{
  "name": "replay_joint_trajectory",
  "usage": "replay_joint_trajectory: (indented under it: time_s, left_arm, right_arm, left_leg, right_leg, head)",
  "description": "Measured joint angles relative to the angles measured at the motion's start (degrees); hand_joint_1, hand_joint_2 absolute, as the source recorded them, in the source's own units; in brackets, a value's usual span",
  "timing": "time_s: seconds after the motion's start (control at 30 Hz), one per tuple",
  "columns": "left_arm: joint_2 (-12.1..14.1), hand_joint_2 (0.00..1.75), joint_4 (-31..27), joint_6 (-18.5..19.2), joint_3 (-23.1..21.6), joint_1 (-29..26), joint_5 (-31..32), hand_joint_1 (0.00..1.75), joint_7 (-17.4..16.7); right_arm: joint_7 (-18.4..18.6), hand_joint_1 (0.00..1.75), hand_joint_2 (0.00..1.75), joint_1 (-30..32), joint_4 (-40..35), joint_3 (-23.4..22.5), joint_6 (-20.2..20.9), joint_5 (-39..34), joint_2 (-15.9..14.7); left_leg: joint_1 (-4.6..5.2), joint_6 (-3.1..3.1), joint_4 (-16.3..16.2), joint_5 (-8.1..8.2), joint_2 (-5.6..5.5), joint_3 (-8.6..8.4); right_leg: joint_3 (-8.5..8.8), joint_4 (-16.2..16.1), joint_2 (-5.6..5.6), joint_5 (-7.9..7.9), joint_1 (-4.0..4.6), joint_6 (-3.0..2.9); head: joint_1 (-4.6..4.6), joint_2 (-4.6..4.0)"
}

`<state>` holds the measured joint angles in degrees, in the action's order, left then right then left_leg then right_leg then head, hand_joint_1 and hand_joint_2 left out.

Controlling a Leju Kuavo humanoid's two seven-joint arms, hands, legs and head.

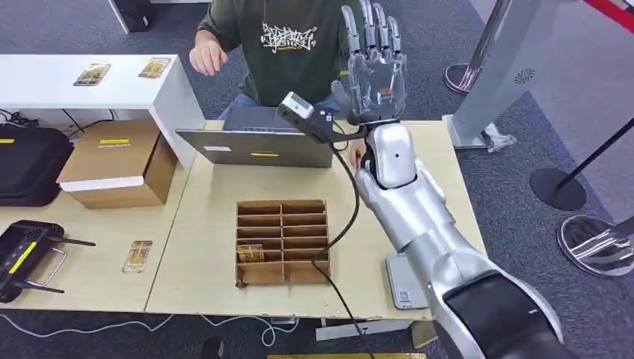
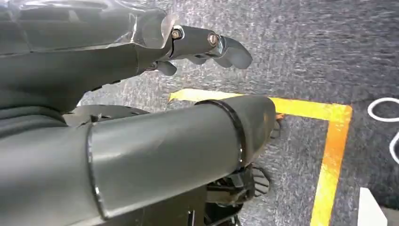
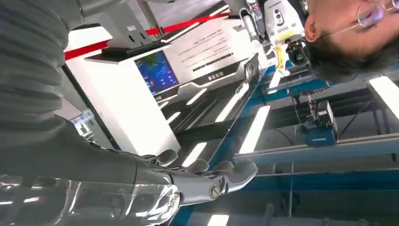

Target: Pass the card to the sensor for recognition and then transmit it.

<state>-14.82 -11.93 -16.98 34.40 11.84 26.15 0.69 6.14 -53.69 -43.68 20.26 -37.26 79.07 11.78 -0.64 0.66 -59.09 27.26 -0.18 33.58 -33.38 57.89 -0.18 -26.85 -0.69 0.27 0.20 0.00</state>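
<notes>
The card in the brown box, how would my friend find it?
Look at the tan table and find the cardboard slot box in its middle. The card lies in the left column, second slot from the near edge. Every other slot looks empty.

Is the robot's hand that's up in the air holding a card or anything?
No. The raised right hand holds nothing, its fingers straight and apart. The left hand hangs by the floor, also holding nothing.
</notes>
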Motion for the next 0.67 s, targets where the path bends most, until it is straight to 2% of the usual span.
replay_joint_trajectory:
  time_s: [0.1, 0.47, 0.67]
  left_arm:
    - [0.2, 0.00, 0.0, -0.5, 0.0, 0.0, -1.1, 0.00, -1.3]
    - [1.4, 0.00, 0.0, -1.3, 0.0, -1.7, -3.8, 0.00, -0.4]
    - [1.9, 0.00, 0.0, -1.9, 0.5, -2.5, -5.1, 0.00, -0.2]
  right_arm:
    - [0.2, 0.00, 1.75, 5.0, -5.6, 0.0, -0.5, 1.1, -1.1]
    - [-0.6, 0.00, 1.75, 31.6, -33.3, -2.4, -1.2, 6.0, -5.2]
    - [0.6, 0.00, 1.75, 42.4, -44.9, -4.6, -1.2, 6.5, -6.4]
  left_leg:
    - [0.00, 0.00, 0.0, 0.01, -0.01, 0.01]
    - [0.00, 0.02, 0.0, 0.12, -0.01, 0.03]
    - [0.00, 0.02, 0.0, 0.12, -0.03, 0.04]
  right_leg:
    - [0.00, 0.0, 0.00, -0.01, 0.00, 0.00]
    - [-0.02, 0.0, -0.01, -0.09, 0.00, 0.06]
    - [-0.02, -0.1, -0.02, -0.10, 0.00, 0.06]
  head:
    - [0.00, 0.00]
    - [0.02, 0.00]
    - [0.04, 0.00]
